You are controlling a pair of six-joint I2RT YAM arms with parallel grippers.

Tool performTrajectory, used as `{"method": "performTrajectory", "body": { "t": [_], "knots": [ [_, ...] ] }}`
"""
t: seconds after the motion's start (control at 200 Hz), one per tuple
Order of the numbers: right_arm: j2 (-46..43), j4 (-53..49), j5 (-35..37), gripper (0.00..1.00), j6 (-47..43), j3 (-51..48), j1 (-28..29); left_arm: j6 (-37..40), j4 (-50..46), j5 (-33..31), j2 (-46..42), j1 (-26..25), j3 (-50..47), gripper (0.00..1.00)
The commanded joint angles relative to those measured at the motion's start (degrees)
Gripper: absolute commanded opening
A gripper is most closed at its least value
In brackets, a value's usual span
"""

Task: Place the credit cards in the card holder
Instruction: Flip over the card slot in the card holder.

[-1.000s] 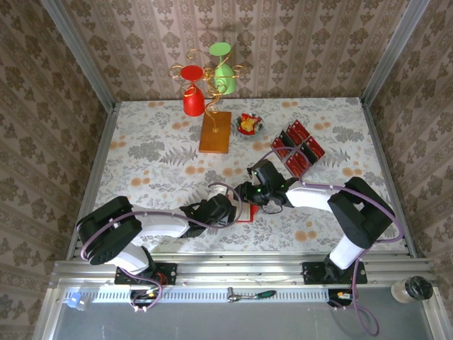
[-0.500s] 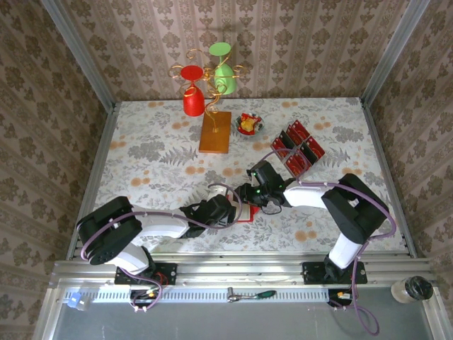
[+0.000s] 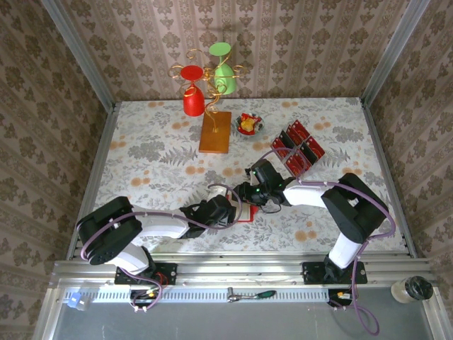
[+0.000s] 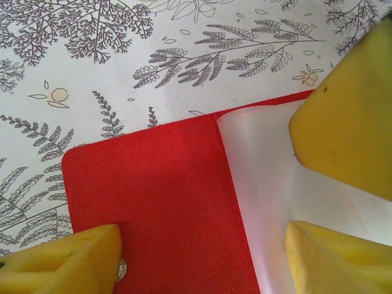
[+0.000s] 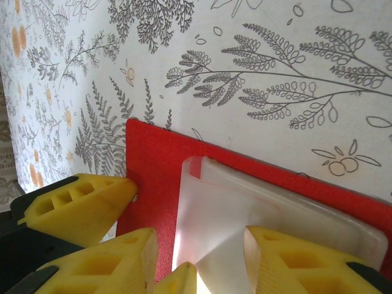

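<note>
The card holder [image 4: 153,196] lies open on the patterned table, red cover to the left and pale clear sleeves [image 4: 269,202] to the right. My left gripper [image 4: 202,245] is open, its yellow fingers [image 4: 61,263] spread across the red cover and the sleeves. My right gripper [image 5: 201,245] is open over the same holder [image 5: 153,159]. A lifted, curled sleeve [image 5: 226,208] stands between its fingers [image 5: 300,263]. From above, both grippers [image 3: 232,209] [image 3: 246,193] meet over the holder [image 3: 245,214] at the table's near middle. The credit cards [image 3: 297,149], red with black bands, sit at the back right.
A wire stand on an orange wooden slab [image 3: 215,132] holds a red cup [image 3: 192,99] and a green cup [image 3: 225,78] at the back. A small bowl of sweets [image 3: 249,124] sits beside it. Metal frame rails [image 3: 99,163] border the table.
The right arm's elbow has shifted slightly left. Both grippers stay over the card holder with little visible change.
</note>
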Motion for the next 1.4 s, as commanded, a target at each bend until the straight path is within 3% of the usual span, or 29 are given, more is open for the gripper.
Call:
{"method": "performTrajectory", "body": {
  "t": [0.0, 0.355, 0.54, 1.395],
  "knots": [
    [-0.37, 0.16, -2.22, 0.41, 1.22, 1.50, 0.10, -0.91, -1.55, -0.63, -0.91, -0.36, -1.43, 0.72],
    [-2.95, -2.31, 2.54, 0.42, 1.25, -0.19, -0.76, -1.53, -1.21, -1.29, -1.48, -0.29, -2.30, 0.69],
    [-2.55, -2.41, 3.50, 0.47, 1.52, -1.04, -0.78, -1.86, -0.42, -1.86, -2.21, -0.29, -3.13, 0.67],
    [2.72, 3.43, -4.33, 0.49, 3.84, 0.88, -0.43, -0.65, 5.79, -1.44, -4.16, -0.40, -6.64, 0.69]
  ]
}}
